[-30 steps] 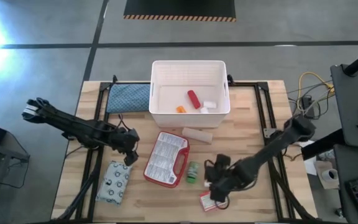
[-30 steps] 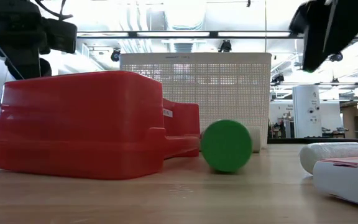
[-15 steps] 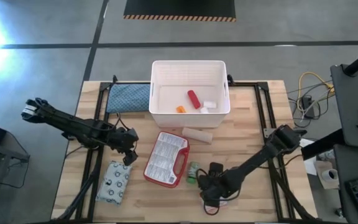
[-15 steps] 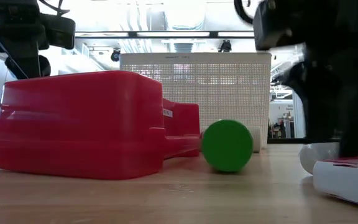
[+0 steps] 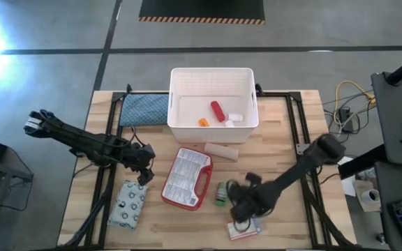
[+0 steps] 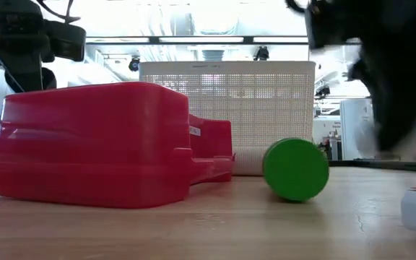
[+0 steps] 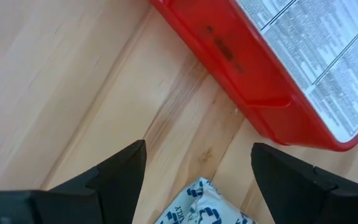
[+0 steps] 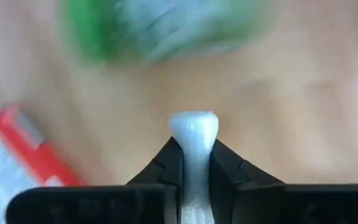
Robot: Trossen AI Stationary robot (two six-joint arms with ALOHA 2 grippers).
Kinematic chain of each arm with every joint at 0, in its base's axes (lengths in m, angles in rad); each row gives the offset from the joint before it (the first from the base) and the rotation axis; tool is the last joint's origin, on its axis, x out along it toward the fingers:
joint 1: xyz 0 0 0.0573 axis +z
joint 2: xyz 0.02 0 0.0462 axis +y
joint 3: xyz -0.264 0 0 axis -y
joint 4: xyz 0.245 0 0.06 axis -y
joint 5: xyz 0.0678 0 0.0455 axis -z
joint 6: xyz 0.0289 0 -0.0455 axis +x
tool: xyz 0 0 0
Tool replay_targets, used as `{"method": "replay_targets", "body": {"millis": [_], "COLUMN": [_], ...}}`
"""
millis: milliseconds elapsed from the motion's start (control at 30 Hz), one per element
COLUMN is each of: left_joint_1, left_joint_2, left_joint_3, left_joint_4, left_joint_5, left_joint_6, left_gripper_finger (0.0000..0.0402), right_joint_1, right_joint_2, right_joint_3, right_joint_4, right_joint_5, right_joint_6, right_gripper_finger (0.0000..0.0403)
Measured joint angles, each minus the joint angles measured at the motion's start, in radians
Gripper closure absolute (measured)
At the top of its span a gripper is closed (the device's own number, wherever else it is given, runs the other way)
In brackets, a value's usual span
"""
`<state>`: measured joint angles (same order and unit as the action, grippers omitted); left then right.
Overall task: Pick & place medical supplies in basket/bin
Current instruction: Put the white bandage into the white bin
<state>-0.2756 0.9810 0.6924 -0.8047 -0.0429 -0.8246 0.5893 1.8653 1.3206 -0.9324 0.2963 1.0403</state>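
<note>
My right gripper (image 5: 241, 208) (image 8: 193, 149) stands near the table's front edge, shut on a small soft white supply (image 8: 193, 127). The green bottle (image 5: 220, 193) (image 6: 295, 170) lies on its side just to its left, and a small red-and-white box (image 5: 243, 229) lies in front of it. The flat red-edged case (image 5: 186, 178) rests left of the bottle. My left gripper (image 5: 145, 174) (image 7: 197, 168) hangs open over bare wood between the case and the grey-white pouch (image 5: 128, 203). The white basket (image 5: 213, 71) holds a red cylinder (image 5: 217, 110). My right gripper pinches the white supply between its two fingers (image 8: 166, 163), coming from above and pointing steeply down. The supply's rounded end (image 8: 193, 123) bulges out just past the fingertips, squeezed narrow between them. It is clear of the table.
A cream tube (image 5: 221, 150) lies on the wood in front of the basket. A blue quilted pad (image 5: 144, 109) sits at the basket's left. An orange piece (image 5: 202, 122) and a small white one (image 5: 234, 118) lie in the basket. Black frame rails run along both table sides.
My right gripper has sunk toward the table, rolled a little and shut on the white supply. The green bottle has rolled a short way toward the table's right edge, and the small box has slid the same way.
</note>
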Motion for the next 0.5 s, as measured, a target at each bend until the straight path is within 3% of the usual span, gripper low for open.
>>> {"method": "replay_targets", "body": {"millis": [67, 200, 267, 333, 400, 500], "left_joint_1": [0.0, 0.001, 0.001, 0.001, 0.001, 0.001], "left_joint_2": [0.0, 0.0, 0.0, 0.0, 0.0, 0.0], "left_joint_3": [-0.006, -0.016, -0.021, -0.027, -0.028, -0.027], "left_joint_4": [0.0, 0.004, 0.016, 0.023, 0.024, 0.038], "left_joint_5": [0.0, -0.001, -0.005, -0.013, -0.014, -0.016], "left_joint_6": [0.0, 0.002, 0.003, 0.003, 0.003, 0.003], "left_gripper_finger": [0.0133, 0.0133, 0.0133, 0.0133, 0.0133, 0.0133], "right_joint_1": [-0.017, -0.083, -0.152, -0.238, -0.354, -0.562], "right_joint_2": [-0.085, -0.283, -0.362, -0.426, -0.47, -0.483], "right_joint_3": [0.039, 0.116, 0.134, 0.143, 0.142, 0.135], "right_joint_4": [-0.082, -0.197, -0.166, -0.071, 0.068, 0.242], "right_joint_5": [0.141, 0.539, 0.695, 0.793, 0.792, 0.538], "right_joint_6": [0.078, 0.213, 0.212, 0.109, -0.097, -0.374], "right_gripper_finger": [0.0373, 0.0358, 0.0353, 0.0349, 0.0341, 0.0313]}}
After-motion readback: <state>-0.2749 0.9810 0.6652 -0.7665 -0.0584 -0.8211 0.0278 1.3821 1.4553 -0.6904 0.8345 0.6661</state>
